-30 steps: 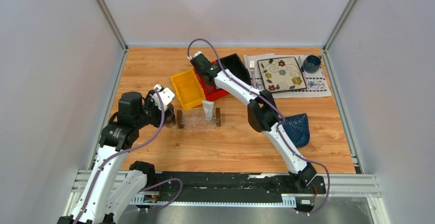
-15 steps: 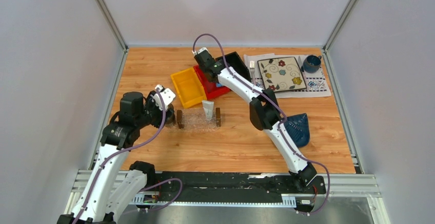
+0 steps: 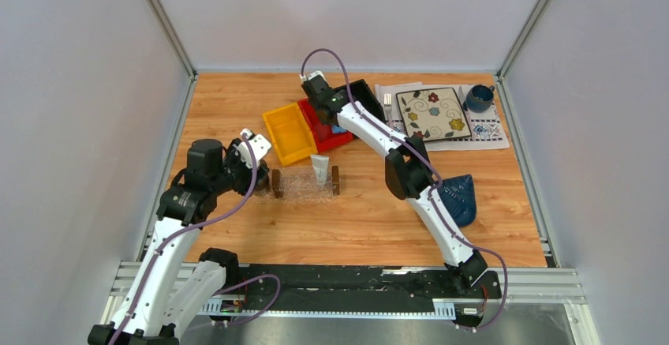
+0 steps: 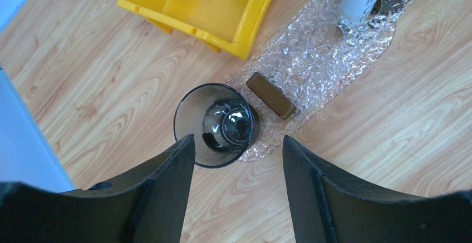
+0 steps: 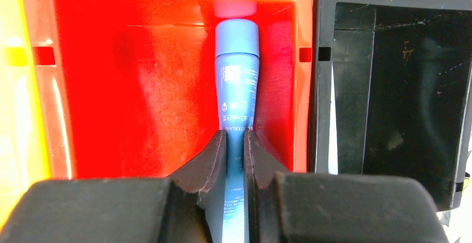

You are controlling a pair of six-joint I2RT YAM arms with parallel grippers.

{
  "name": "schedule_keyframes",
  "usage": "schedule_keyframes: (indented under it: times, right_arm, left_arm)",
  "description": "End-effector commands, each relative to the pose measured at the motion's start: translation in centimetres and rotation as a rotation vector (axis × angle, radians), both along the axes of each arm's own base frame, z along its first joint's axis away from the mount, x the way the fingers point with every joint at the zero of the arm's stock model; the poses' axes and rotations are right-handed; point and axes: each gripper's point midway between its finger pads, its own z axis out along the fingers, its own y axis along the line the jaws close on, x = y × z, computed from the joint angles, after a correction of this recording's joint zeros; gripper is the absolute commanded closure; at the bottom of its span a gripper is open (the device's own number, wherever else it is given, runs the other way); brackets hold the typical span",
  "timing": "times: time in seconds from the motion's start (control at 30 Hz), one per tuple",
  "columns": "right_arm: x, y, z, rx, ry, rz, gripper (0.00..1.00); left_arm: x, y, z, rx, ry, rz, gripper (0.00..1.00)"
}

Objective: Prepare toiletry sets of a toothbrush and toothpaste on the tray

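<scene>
While right claw [image 5: 235, 142] pinches blue toothpaste [image 5: 236, 70] in red bin [image 5: 133, 87], tube axis runs straight ahead, cap far; tray [image 3: 304, 188] lies toward bases, slightly leftward. Left claw [image 4: 238, 144] spread, nearer tray.

I'm counting: white toothpaste [image 3: 319, 170] plus blue toothpaste [image 5: 236, 87], that's two; three bins [image 3: 289, 134] [image 5: 139, 87] [image 5: 412, 87], one tray [image 4: 311, 59], one glass [image 4: 216, 125], one plate [image 3: 432, 113], one mug [image 3: 478, 97]

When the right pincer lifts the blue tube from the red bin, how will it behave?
The blue tube likely gives softly: the right pincer squeezes its middle narrow. Held only there, its capped end may sag or swing. It looks slim and light, so it should leave the red bin easily.
</scene>
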Motion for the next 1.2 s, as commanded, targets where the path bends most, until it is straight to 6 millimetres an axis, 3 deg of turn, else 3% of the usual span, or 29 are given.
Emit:
schedule_keyframes:
  times: [0.0, 0.6, 0.8, 1.17]
  right_arm:
    - [1.5, 0.6, 8.5, 0.156, -0.142, -0.037, 1.0]
    - [-1.5, 0.4, 13.5, 0.288, -0.097, -0.008, 1.0]
    - [-3.8, 0.9, 14.9, 0.379, -0.018, 0.068, 1.0]
    - [-11.4, 2.9, 23.0, 0.584, 0.065, 0.409, 1.0]
  left_arm:
    - [1.0, -0.1, 2.6, -0.017, -0.084, -0.002, 0.33]
    - [1.8, -0.8, 4.4, -0.054, -0.125, -0.016, 0.33]
    - [3.2, -1.5, 6.8, -0.081, -0.186, -0.03, 0.32]
    - [5.6, -2.8, 11.7, -0.09, -0.299, -0.104, 0.32]
